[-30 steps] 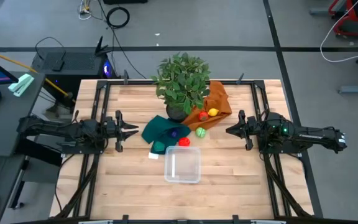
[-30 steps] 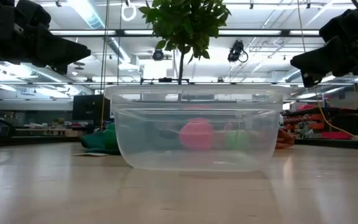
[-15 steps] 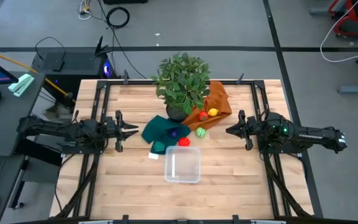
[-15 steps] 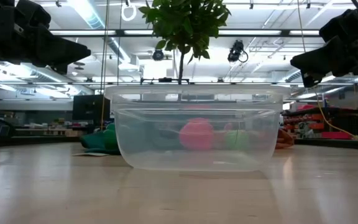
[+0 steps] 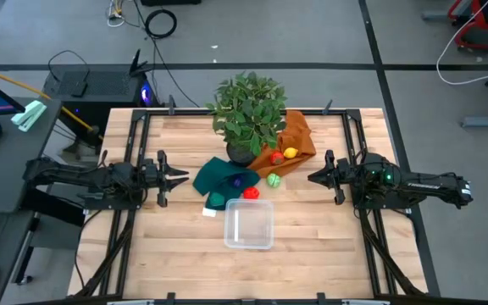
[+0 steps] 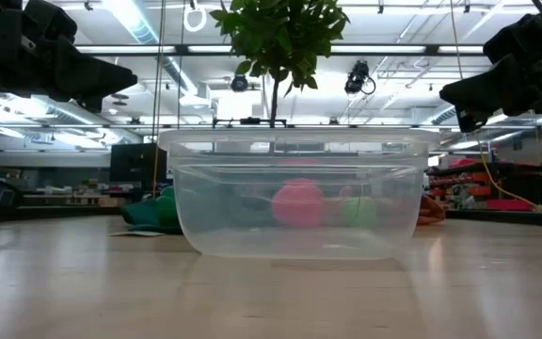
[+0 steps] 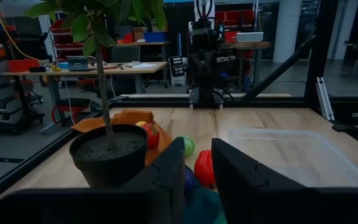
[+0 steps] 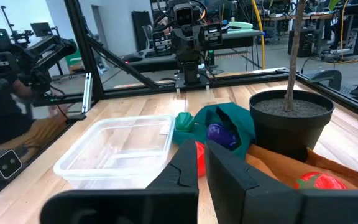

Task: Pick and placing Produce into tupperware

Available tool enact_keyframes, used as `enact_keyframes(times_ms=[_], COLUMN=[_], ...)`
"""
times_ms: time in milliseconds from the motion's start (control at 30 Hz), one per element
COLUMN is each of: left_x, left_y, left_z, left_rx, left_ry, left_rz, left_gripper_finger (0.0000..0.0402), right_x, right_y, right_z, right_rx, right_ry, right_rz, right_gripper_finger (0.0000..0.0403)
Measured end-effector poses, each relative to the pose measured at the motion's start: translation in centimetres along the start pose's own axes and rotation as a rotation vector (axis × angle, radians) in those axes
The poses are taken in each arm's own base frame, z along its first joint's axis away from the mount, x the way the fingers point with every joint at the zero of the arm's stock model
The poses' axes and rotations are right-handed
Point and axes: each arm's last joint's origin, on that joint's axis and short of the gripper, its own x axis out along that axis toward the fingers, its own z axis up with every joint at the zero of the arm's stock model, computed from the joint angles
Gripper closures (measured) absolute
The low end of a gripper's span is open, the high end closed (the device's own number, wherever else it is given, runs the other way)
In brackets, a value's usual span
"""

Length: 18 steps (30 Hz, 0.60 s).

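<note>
Robotics lab or workshop: wooden table [image 5: 185,246] in black frame, workbenches [image 7: 79,65] with gear beyond fingers, strip ceiling lights [image 6: 139,19], cables [image 5: 161,23] on grey floor.

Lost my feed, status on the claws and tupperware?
Left claw and right claw hover at the table sides, holding nothing. Tupperware empty. Nothing in the way.

The left arm reaches in from the table's left side, its forearm lying level above the boards, and the left gripper [image 5: 174,179] points toward the table's middle with a narrow gap between its two dark fingers [image 7: 166,171] (nothing sits between them). The right arm mirrors it from the right side, the right gripper [image 5: 315,178] pointing inward, its fingers [image 8: 225,168] pressed together, holding nothing.
</note>
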Motion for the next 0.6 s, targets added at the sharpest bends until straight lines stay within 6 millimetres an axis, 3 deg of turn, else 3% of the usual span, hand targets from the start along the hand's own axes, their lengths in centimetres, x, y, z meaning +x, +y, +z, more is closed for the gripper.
enact_keyframes(times_ms=[600], left_x=[0.0], left_y=[0.0], left_z=[0.0], left_rx=[0.0], left_ry=[0.0], left_rz=[0.0], left_gripper_finger=[0.031], right_x=[0.0], right_y=[0.0], right_z=[-0.01], right_rx=[0.0], right_ry=[0.0], right_rz=[0.0], right_gripper_finger=[0.0402])
